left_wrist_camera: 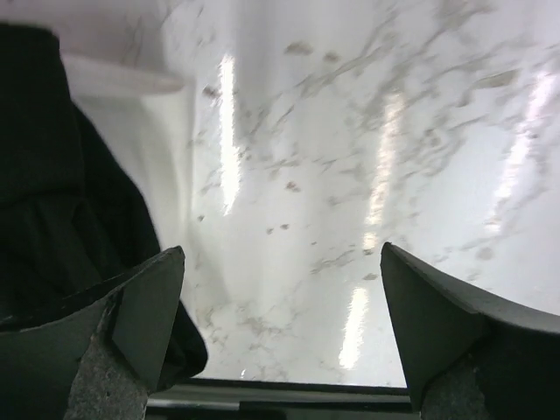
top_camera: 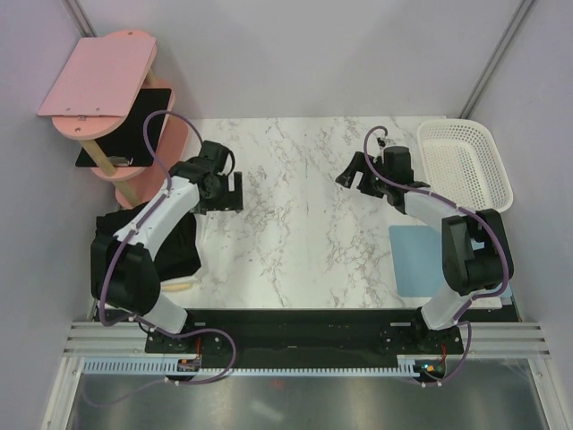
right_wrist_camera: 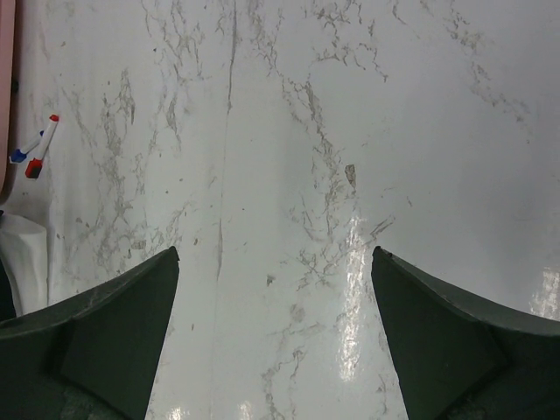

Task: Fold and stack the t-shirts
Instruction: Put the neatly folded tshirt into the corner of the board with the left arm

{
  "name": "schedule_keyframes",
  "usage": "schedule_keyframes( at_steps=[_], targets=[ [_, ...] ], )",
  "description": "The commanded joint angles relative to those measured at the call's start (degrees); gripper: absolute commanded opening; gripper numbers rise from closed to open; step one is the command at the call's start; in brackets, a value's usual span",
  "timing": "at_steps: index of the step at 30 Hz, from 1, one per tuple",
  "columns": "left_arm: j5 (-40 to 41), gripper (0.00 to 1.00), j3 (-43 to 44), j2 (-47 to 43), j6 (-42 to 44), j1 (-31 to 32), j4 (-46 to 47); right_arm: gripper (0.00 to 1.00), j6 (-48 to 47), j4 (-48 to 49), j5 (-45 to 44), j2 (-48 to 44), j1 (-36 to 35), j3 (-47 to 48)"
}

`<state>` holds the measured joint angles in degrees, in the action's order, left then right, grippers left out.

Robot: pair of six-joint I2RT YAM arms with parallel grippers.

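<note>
The black t-shirts [top_camera: 150,244] lie in a crumpled pile at the table's left edge, partly under my left arm. No chest print shows. The same black fabric fills the left side of the left wrist view [left_wrist_camera: 52,201], beside and behind my left finger. My left gripper [top_camera: 229,192] hovers over bare marble just right of the pile, open and empty [left_wrist_camera: 280,293]. My right gripper [top_camera: 356,182] hovers over the marble at centre right, far from the shirts, open and empty [right_wrist_camera: 273,293].
A white mesh basket [top_camera: 466,166] stands at the back right. A light blue mat [top_camera: 414,260] lies at the near right. A pink shelf stand [top_camera: 98,76] with a black board [top_camera: 125,139] stands at the back left. Red and blue markers [right_wrist_camera: 33,150] lie near it.
</note>
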<state>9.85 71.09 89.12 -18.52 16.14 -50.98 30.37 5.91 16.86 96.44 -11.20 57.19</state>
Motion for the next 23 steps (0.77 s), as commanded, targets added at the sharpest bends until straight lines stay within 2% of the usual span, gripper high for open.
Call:
schedule_keyframes(
  at_steps=[1, 5, 9, 15, 19, 23],
  targets=[
    [-3.7, 1.00, 5.4, -0.9, 2.2, 2.1, 6.8, 0.98, -2.7, -1.8, -1.6, -1.4, 1.2, 2.1],
    [-9.1, 1.00, 6.8, 1.9, 2.2, 3.0, 13.2, 0.98, -2.9, -1.9, -0.3, -1.0, 4.3, 1.7],
    [-9.6, 1.00, 10.3, 6.0, 2.6, 3.8, 18.8, 0.98, -5.2, -4.0, -3.5, -1.1, 6.7, 2.1],
    [-8.9, 1.00, 18.2, 14.6, 4.5, 3.9, 22.7, 0.98, -10.1, -7.8, -16.0, -0.6, 6.9, 5.0],
    [-6.5, 1.00, 21.2, 19.8, 6.5, 3.9, 23.6, 0.98, -10.9, -7.8, -19.6, 0.8, 7.0, 5.9],
    [-2.7, 1.00, 22.4, 23.9, 8.2, 3.8, 23.9, 0.98, -10.2, -6.7, -19.2, 3.4, 6.9, 6.6]
  ],
)
